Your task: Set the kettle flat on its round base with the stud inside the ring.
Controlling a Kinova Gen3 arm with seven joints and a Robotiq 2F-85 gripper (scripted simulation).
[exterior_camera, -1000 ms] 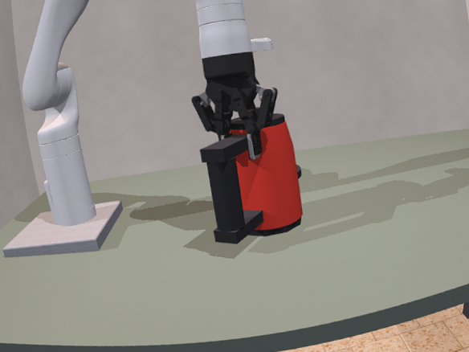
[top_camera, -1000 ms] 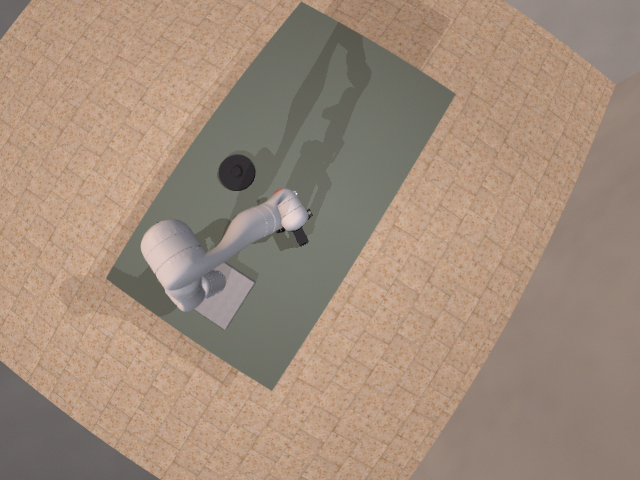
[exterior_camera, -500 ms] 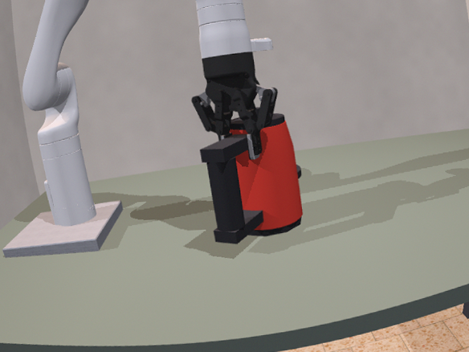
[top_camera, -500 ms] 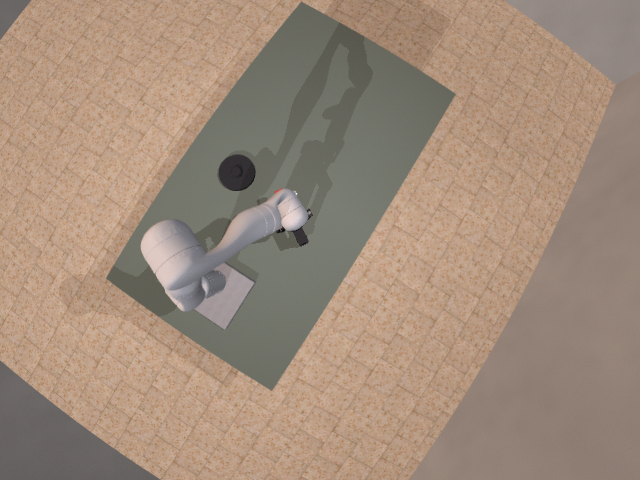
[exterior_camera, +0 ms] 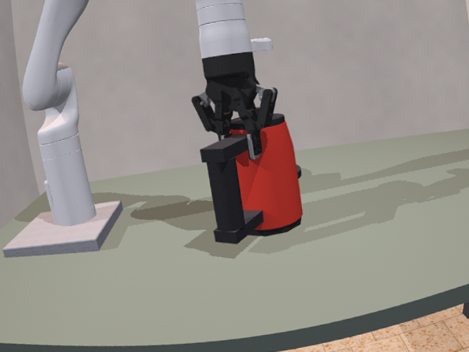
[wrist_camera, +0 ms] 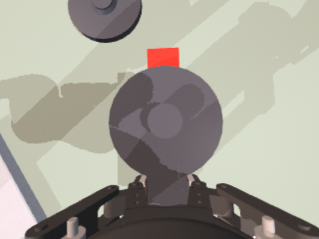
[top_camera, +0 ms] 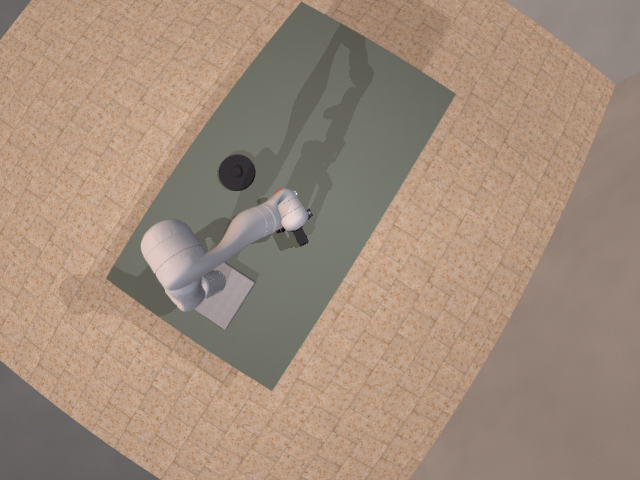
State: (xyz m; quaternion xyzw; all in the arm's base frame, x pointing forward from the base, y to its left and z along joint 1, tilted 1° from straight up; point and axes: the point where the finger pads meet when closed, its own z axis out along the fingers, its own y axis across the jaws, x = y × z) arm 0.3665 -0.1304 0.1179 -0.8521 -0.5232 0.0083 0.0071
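Observation:
The red kettle (exterior_camera: 273, 175) (wrist_camera: 165, 119) with a dark lid stands upright on the grey-green table (exterior_camera: 356, 249) (top_camera: 372, 155) (wrist_camera: 284, 154). Its black handle (exterior_camera: 226, 191) (top_camera: 301, 237) faces the exterior view. My gripper (exterior_camera: 238, 143) (wrist_camera: 166, 178) comes down from above and is shut on the handle's top arm, next to the lid. In the top view the arm's wrist hides most of the kettle; only a red sliver (top_camera: 278, 191) and the handle's end show. The round black base (top_camera: 236, 172) (wrist_camera: 105, 17) lies flat with its stud up, apart from the kettle, beyond its red spout (wrist_camera: 162, 57).
The arm's square mounting plate (top_camera: 232, 302) (exterior_camera: 60, 240) sits near the middle of one short table edge, with the arm's column on it. A sliver of the base (exterior_camera: 298, 170) shows behind the kettle in the exterior view. A tiled floor surrounds the table.

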